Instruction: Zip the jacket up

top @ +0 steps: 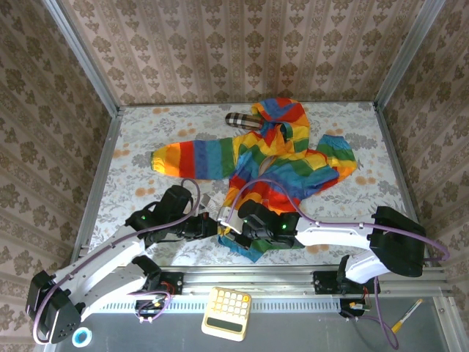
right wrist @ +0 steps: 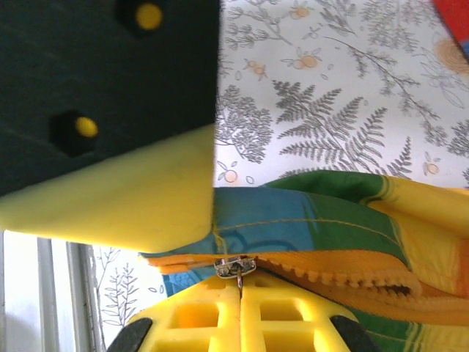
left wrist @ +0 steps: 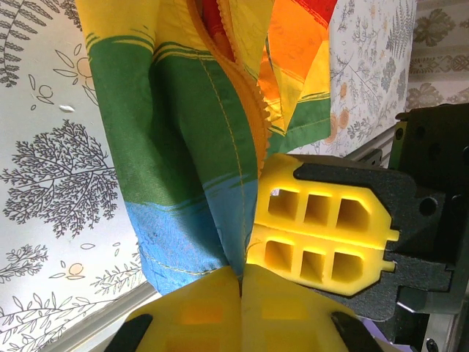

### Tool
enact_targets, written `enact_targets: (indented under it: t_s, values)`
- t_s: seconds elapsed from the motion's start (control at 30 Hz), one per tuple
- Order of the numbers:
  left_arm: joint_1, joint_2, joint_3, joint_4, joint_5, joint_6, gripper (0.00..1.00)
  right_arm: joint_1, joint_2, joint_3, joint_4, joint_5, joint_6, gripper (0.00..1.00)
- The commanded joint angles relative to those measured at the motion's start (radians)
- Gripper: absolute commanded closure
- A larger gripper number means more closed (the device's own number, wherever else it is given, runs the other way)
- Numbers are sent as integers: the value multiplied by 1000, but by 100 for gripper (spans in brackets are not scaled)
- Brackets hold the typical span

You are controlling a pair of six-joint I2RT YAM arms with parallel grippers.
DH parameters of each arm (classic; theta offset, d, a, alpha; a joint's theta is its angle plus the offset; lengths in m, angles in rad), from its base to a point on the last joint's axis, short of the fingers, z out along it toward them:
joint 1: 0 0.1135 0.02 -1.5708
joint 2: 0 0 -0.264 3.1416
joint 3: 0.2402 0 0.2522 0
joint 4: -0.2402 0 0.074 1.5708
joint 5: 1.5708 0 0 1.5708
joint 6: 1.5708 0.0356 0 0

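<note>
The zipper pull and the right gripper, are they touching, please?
Touching. The right wrist view shows the right gripper shut on the metal zipper pull, its tab pinched between the closed jaws.

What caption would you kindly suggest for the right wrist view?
Right end effector pinching the zipper pull at the open hem of the striped jacket.

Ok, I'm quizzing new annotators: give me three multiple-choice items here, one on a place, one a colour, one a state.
1. Where does the plaid item lie? A at the near edge; B beside the hood of the jacket; C on a sleeve.
2. What colour is the zipper tape? A orange; B white; C black.
3. The right gripper is: A open; B shut on the zipper pull; C shut on a sleeve.
Answers: B, it lies left of the hood; A, orange teeth show; B, it pinches the pull.
</note>
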Motion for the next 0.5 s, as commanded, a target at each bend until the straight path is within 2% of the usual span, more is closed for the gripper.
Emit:
enact_targets:
  t_s: [0.0,0.23,0.47]
  values:
    - [3,-17,-18,-20,29,24,100,0,12,24,-24,151,54,100]
    - [3,-28,-18,-67,22,36,100,1,21,38,-57,238,109,100]
    - [3,-31,-11,-80,7,43,100,1,22,47,-72,252,109,100]
